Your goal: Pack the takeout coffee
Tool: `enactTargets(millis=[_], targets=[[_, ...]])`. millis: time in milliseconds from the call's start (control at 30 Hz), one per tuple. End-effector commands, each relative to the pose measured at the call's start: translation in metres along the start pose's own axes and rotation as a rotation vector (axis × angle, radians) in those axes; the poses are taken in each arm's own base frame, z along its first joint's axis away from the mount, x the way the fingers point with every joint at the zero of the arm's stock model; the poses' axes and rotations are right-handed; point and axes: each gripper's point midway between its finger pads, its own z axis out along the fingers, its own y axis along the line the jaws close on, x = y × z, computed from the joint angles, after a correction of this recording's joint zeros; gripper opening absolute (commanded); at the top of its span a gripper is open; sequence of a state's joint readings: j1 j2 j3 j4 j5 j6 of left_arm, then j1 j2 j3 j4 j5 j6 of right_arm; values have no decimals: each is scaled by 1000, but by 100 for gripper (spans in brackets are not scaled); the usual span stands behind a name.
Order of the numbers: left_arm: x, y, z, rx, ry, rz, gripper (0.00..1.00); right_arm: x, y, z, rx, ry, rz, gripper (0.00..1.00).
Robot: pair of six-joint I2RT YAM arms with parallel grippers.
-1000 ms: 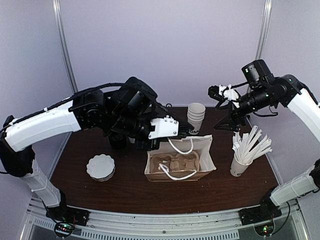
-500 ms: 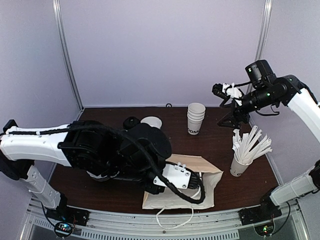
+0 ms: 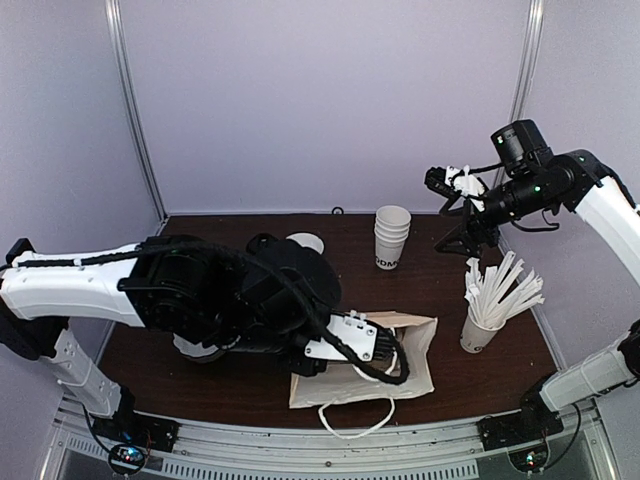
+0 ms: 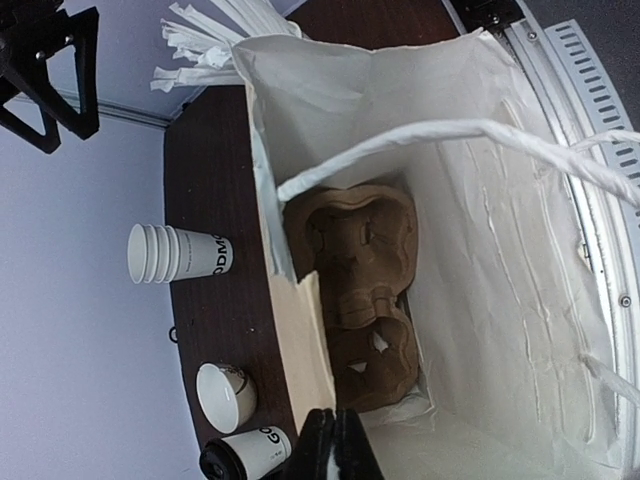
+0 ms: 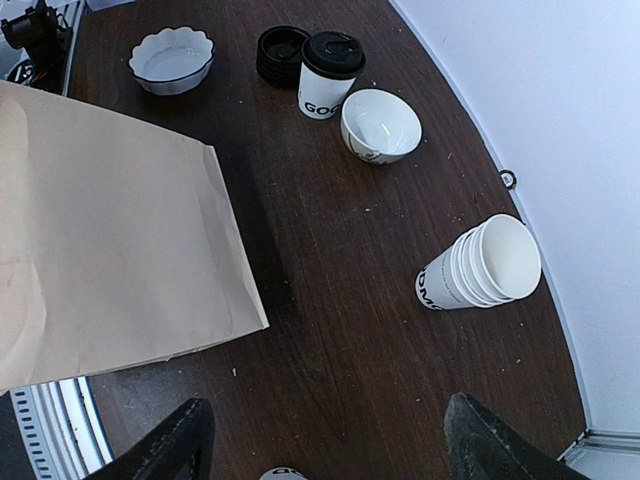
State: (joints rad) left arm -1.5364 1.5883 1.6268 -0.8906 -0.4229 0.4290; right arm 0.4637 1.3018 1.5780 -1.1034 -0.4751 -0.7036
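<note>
left claw (image 4: 335, 442) clamps the bag's (image 3: 415, 355) rim at the desk's (image 3: 470, 385) 6 o'clock; right claw (image 5: 335, 445) gapes wide; lidded coffee (image 5: 328, 78) stands beside a bowl (image 5: 380, 125).

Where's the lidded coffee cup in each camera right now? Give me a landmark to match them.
Top external: not distinguishable; the left arm masks the spot beside the white bowl.
Left wrist: lidded coffee cup, bottom left corner, outside the paper bag.
Right wrist: top centre.
Shared landmark: nested cup stack.
</note>
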Motion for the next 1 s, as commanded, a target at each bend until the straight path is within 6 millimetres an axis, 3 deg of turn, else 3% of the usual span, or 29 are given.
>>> enactTargets(millis=[0, 200, 367, 600, 767, 967], targets=[[6, 48, -7, -96, -19, -109, 0, -6, 6, -12, -18, -31, -6, 82], [26, 124, -22, -119, -71, -299, 0, -29, 24, -40, -88, -112, -34, 76], [45, 161, -28, -26, -102, -440, 0, -40, 49, -57, -185, -149, -74, 68], [68, 189, -28, 96, -188, -680, 0, -62, 74, -74, -252, -201, -166, 71], [68, 197, -25, 162, -203, -777, 0, -87, 86, -79, -299, -248, -228, 75], [73, 209, -31, 264, -270, -944, 0, -93, 84, -49, -262, -169, -300, 76]])
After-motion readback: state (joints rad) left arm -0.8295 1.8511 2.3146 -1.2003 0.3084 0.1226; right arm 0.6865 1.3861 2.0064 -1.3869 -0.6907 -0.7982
